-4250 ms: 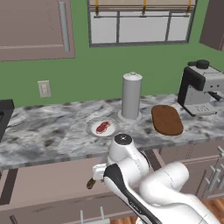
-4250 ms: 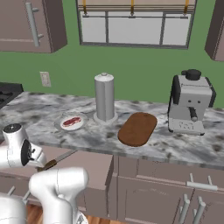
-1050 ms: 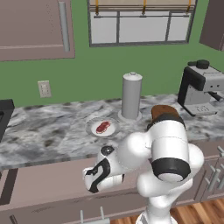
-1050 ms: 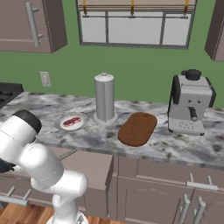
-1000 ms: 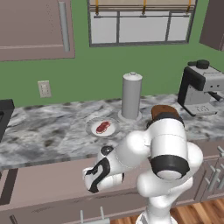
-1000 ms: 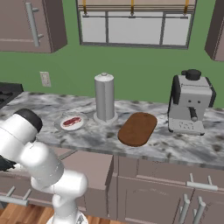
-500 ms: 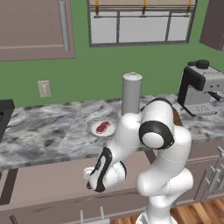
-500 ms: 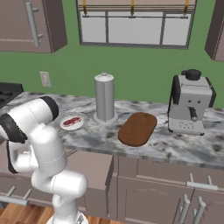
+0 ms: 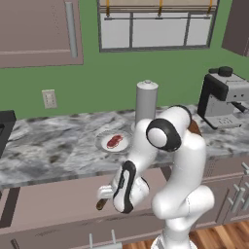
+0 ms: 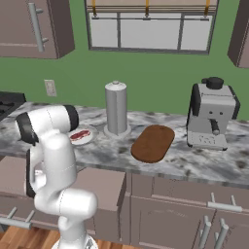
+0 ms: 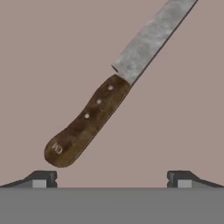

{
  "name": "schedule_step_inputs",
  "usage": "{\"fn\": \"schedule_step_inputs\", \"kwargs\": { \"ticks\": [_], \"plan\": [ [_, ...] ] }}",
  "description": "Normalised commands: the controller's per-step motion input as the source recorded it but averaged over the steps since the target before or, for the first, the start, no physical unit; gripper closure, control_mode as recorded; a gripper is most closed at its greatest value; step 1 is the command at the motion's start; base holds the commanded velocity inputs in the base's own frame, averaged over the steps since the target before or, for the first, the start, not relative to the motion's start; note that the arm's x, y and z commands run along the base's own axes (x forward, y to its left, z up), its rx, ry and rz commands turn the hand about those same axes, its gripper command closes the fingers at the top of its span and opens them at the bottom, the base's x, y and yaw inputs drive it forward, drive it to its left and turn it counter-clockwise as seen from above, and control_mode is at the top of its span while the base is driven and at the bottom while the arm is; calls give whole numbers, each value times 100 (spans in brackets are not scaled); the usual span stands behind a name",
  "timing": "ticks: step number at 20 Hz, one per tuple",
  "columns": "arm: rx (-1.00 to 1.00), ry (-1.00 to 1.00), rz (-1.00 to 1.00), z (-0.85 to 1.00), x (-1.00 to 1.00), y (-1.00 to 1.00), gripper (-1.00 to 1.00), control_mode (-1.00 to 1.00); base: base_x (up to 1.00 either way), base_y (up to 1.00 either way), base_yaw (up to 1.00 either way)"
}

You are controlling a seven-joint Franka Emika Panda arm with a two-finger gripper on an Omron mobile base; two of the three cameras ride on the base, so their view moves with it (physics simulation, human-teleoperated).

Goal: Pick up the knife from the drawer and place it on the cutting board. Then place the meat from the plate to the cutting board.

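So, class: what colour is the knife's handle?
Dark brown wood with small pale rivets; the knife shows best in the hand view.

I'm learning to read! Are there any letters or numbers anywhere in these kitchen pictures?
Pale mark near the butt of the dark brown wooden handle of the grey-bladed knife: too blurred to read for sure.
Black and silver coffee machine: no readable text.
Tall grey cylindrical canister: no text.

Green wall (image 10: 160,82), window (image 10: 148,26) — mauve cabinets (image 10: 180,211), grey marbled countertop (image 10: 194,168).
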Motion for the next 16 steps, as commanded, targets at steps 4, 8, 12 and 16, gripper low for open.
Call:
{"fn": "schedule_step_inputs", "kwargs": {
  "ticks": [4, 8, 12, 16],
  "plan": [
    [0, 1, 0, 0, 10, 14, -100, -100, 0, 0, 0],
    [0, 0, 0, 0, 2, 18, -100, -100, 0, 0, 0],
    [0, 0, -2, 0, 0, 19, -100, -100, 0, 0, 0],
    [0, 0, -5, 0, 0, 25, -100, -100, 0, 0, 0]
  ]
}}
